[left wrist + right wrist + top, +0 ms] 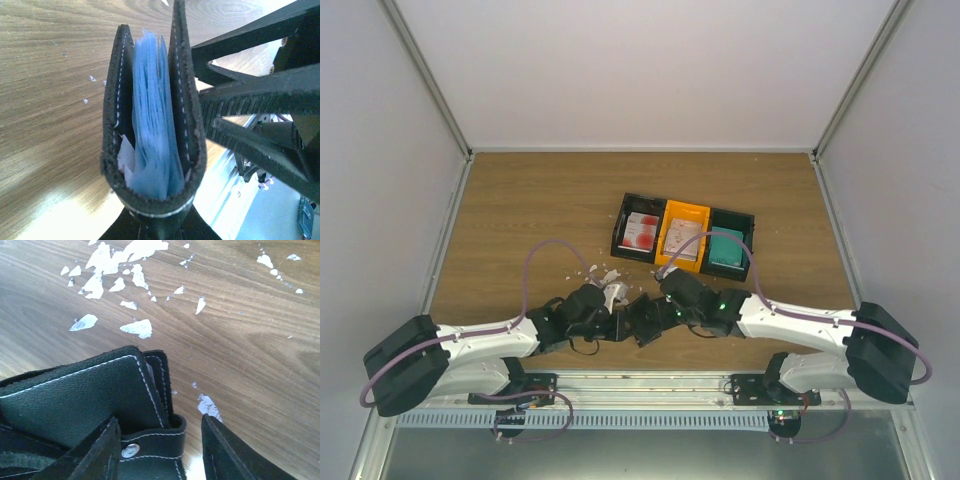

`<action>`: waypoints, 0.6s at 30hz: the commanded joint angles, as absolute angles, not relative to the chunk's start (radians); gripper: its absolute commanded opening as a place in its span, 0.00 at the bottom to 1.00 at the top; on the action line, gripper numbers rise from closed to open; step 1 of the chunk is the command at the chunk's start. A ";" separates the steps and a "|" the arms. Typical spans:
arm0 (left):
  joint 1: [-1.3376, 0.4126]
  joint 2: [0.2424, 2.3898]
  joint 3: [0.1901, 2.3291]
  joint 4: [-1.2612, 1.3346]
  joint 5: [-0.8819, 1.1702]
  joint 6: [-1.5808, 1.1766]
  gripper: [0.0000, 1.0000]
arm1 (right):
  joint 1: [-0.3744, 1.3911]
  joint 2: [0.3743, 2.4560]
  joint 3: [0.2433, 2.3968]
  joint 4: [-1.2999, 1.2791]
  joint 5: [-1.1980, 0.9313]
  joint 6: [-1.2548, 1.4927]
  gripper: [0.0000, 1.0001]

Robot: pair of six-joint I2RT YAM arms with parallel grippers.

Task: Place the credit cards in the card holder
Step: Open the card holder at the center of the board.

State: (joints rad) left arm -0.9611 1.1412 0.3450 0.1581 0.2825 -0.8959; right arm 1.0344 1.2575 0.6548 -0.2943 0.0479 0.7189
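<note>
The card holder [643,322], a black stitched case with pale blue sleeves inside [152,125], is held up between my two grippers above the near middle of the table. My left gripper [620,322] is shut on its folded spine [155,217], and the holder stands open towards the camera. My right gripper [662,308] is open. Its fingers straddle the holder's snap strap [150,445], with a gap on the right side. The credit cards lie in the bins: red-and-white [642,232], pinkish-grey [684,242] and teal [726,248]. Neither gripper holds a card.
Three joined open-top bins [665,212], black, orange and black, stand behind the grippers. Small white scraps [588,272] lie on the wood left of centre and also show in the right wrist view [137,327]. Grey walls surround the table.
</note>
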 commanded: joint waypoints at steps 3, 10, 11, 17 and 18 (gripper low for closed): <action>-0.944 1.118 0.382 0.173 0.241 -0.873 0.00 | 1.035 1.261 0.644 -0.372 0.149 0.763 0.35; -0.933 1.130 0.385 0.178 0.255 -0.868 0.00 | 1.035 1.271 0.668 -0.355 0.143 0.760 0.29; -0.933 1.130 0.385 0.179 0.257 -0.867 0.00 | 1.037 1.260 0.668 -0.336 0.121 0.750 0.33; -0.930 1.140 0.388 0.187 0.270 -0.861 0.00 | 1.035 1.201 0.644 -0.214 0.005 0.701 0.55; -0.931 1.140 0.388 0.191 0.275 -0.859 0.00 | 1.035 1.209 0.646 -0.215 0.004 0.699 0.56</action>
State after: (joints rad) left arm -0.9390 1.1393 0.3607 0.1375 0.2665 -0.8810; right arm 1.0321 1.2236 0.6506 -0.2920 0.0456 0.7265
